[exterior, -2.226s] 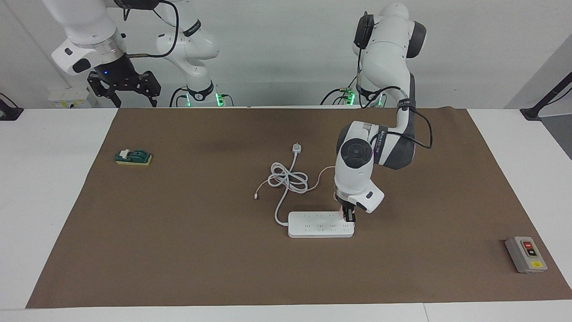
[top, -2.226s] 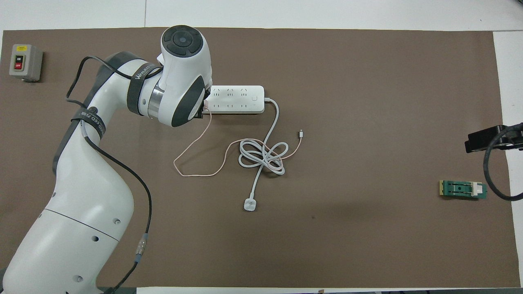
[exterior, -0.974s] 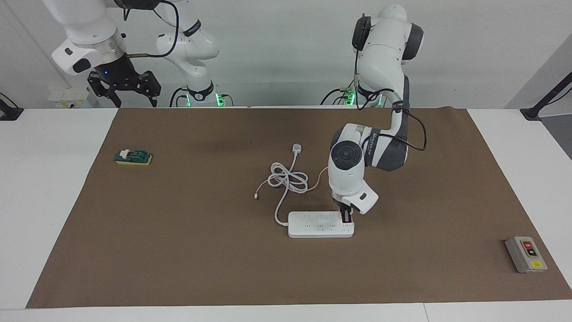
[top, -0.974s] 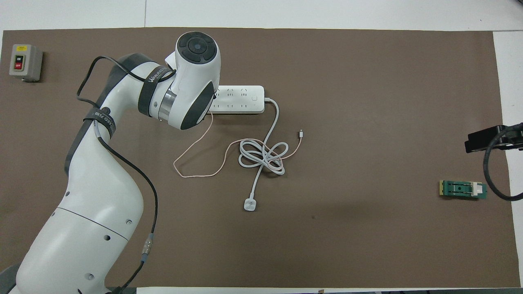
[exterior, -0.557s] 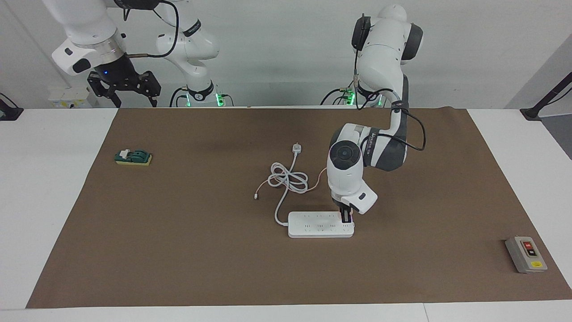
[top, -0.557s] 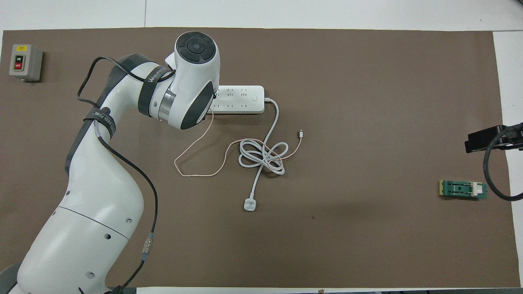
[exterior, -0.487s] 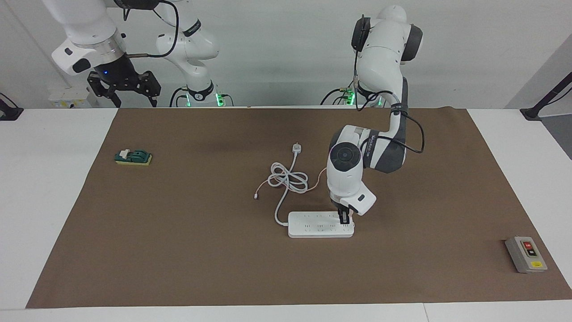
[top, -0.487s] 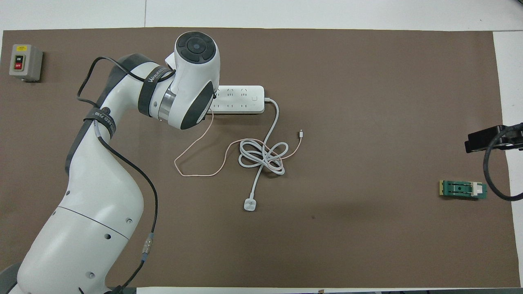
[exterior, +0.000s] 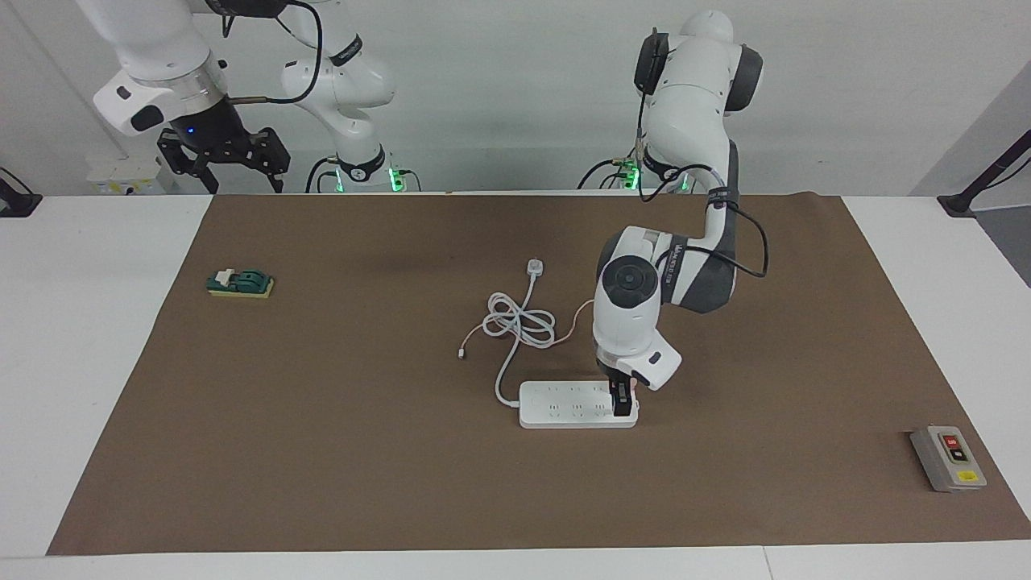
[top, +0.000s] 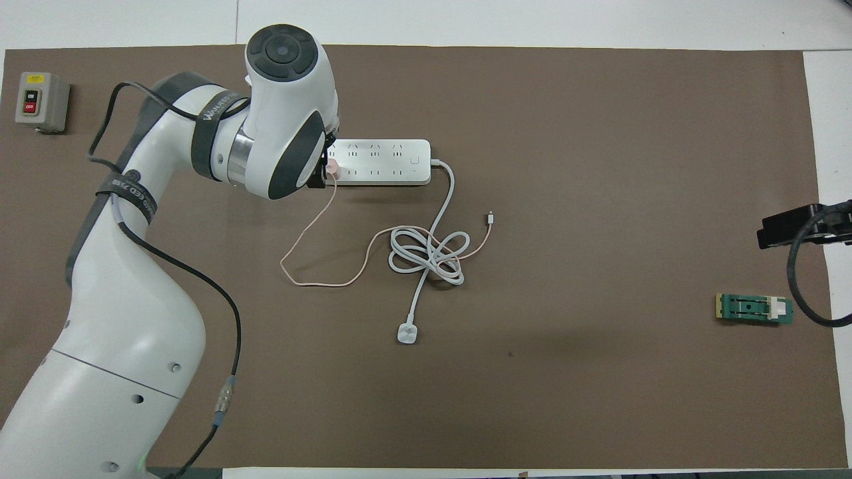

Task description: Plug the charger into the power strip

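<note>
Overhead view: we see charger [top: 331, 170] seated on power strip [top: 393, 161], at strip's end toward left arm's end of tabletop [top: 599, 100], mid-tabletop. Left claw [exterior: 621, 400] sits just over charger; we cannot tell finger spread or whether it has hold. Right claw [exterior: 223, 155] waits wide open, empty, above tabletop's right edge, about midway along it. We judge step: insertion done, release. Next: lift straight up, avoid dragging pink cable [top: 313, 266].
</note>
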`<state>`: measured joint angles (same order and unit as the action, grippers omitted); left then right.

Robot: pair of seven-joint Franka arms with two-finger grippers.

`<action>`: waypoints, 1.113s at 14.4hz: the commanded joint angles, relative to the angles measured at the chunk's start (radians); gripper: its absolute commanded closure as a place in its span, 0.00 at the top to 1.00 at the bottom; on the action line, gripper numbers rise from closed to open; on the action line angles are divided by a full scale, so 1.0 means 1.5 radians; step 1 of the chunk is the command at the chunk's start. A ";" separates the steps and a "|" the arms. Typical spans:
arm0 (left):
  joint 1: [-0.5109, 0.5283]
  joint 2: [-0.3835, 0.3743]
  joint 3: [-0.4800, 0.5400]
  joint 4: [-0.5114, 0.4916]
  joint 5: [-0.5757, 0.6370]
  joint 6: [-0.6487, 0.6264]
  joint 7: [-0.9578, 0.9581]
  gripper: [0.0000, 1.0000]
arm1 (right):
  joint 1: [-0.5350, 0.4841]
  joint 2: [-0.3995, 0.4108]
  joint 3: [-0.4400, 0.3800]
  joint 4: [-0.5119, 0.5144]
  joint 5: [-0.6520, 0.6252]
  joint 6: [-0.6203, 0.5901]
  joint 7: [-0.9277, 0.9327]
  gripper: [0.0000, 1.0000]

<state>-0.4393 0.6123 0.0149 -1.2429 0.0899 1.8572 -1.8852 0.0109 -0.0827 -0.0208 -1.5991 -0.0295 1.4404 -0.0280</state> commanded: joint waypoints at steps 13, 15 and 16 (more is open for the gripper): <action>0.248 -0.119 -0.003 0.008 -0.019 -0.122 0.795 1.00 | 0.000 -0.012 0.003 -0.009 -0.006 -0.001 -0.012 1.00; 0.288 -0.136 -0.002 0.006 -0.019 -0.138 0.905 1.00 | 0.000 -0.012 0.003 -0.009 -0.006 -0.001 -0.012 1.00; 0.307 -0.141 -0.003 0.006 -0.020 -0.156 0.961 1.00 | 0.000 -0.012 0.003 -0.009 -0.006 -0.001 -0.012 1.00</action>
<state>-0.0228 0.4382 0.0199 -1.2237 0.0747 1.6756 -0.5804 0.0110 -0.0833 -0.0200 -1.5990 -0.0295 1.4404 -0.0280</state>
